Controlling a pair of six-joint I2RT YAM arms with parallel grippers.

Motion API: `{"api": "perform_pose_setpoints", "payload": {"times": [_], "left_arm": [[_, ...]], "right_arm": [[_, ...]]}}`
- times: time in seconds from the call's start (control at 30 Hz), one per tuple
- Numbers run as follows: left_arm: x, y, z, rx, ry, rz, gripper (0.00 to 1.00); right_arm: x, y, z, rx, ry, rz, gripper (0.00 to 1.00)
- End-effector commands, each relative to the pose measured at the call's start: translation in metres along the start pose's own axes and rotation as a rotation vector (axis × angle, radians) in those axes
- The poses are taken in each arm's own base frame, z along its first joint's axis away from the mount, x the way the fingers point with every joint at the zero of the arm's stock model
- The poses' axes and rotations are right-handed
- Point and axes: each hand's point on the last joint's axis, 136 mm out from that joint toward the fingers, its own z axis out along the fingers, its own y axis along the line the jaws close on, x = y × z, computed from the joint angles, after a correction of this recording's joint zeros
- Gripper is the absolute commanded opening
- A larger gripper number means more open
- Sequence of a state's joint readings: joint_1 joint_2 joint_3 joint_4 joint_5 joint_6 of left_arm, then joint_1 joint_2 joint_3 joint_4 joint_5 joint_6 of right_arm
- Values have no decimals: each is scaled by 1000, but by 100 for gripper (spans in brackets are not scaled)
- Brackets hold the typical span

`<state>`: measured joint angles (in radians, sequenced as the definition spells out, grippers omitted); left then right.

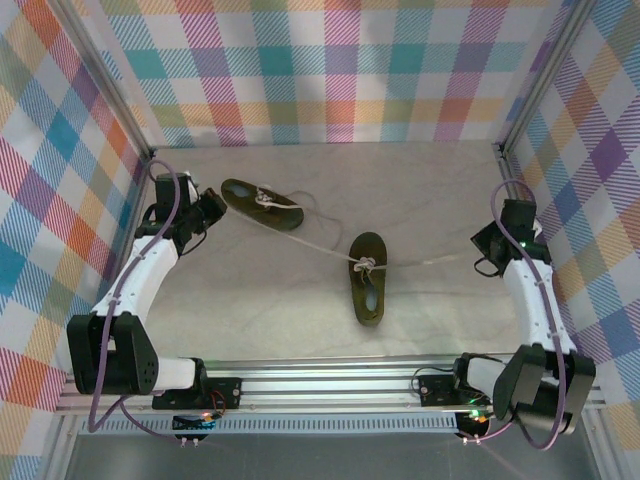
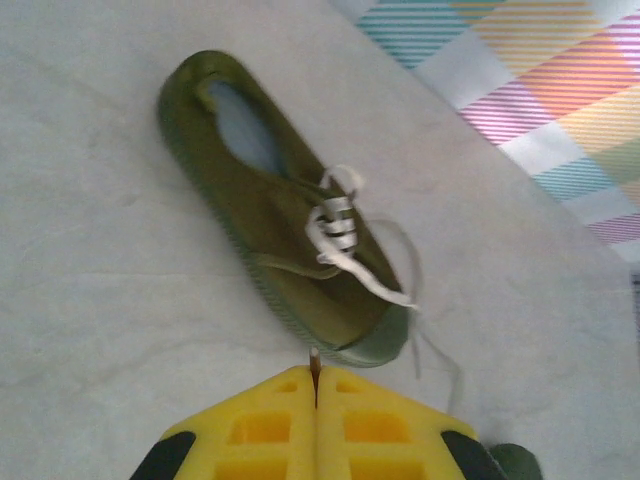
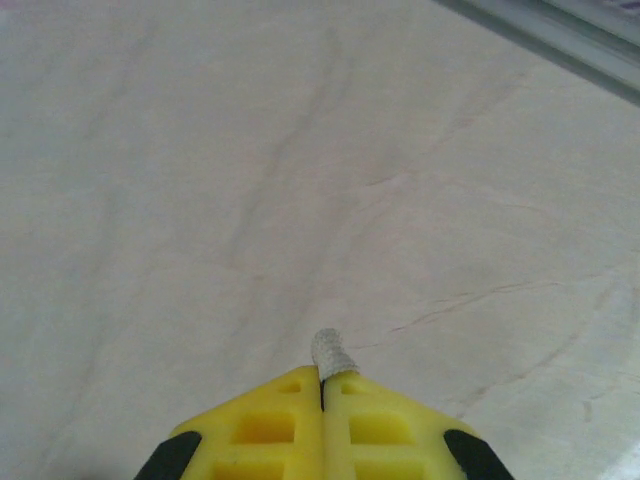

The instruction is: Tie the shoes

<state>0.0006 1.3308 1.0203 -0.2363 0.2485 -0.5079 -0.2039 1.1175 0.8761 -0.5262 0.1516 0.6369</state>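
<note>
Right end effector (image 3: pixel 321 378) pinches lace tip (image 3: pixel 331 353); overhead adds shoes (image 1: pixel 262 204) (image 1: pixel 367 279).

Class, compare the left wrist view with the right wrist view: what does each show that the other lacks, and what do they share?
Left wrist view: beyond the shut left end effector, an olive shoe with loose cream laces, and plaid wall. Right wrist view: the shut right end effector pinches a cream lace end; a metal rail crosses the corner. Shared: a yellow end effector at the bottom edge, over the pale table.
</note>
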Motion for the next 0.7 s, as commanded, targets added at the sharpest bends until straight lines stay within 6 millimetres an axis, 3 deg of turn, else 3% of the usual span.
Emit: {"api": "perform_pose_setpoints", "payload": {"times": [0.0, 0.17, 0.3, 0.4, 0.53, 0.6, 0.67], "left_arm": [[-18, -39, -20, 145, -60, 51, 0], [-28, -84, -23, 220, -65, 107, 0], [-41, -135, -15, 294, -55, 140, 0], [-44, -182, -6, 360, -38, 183, 0], [-36, -238, 12, 455, 21, 226, 0], [-27, -264, 20, 510, 59, 242, 0], [-16, -283, 26, 554, 92, 260, 0]], "right_arm": [[-15, 50, -45, -274, -63, -86, 0], [2, 128, -129, -656, -57, -286, 0], [41, 189, -204, -976, 7, -482, 0], [80, 226, -249, -1171, 74, -616, 0], [135, 264, -292, -1362, 159, -775, 0], [158, 281, -303, -1434, 192, -818, 0], [175, 296, -300, -1451, 226, -830, 0]]}}
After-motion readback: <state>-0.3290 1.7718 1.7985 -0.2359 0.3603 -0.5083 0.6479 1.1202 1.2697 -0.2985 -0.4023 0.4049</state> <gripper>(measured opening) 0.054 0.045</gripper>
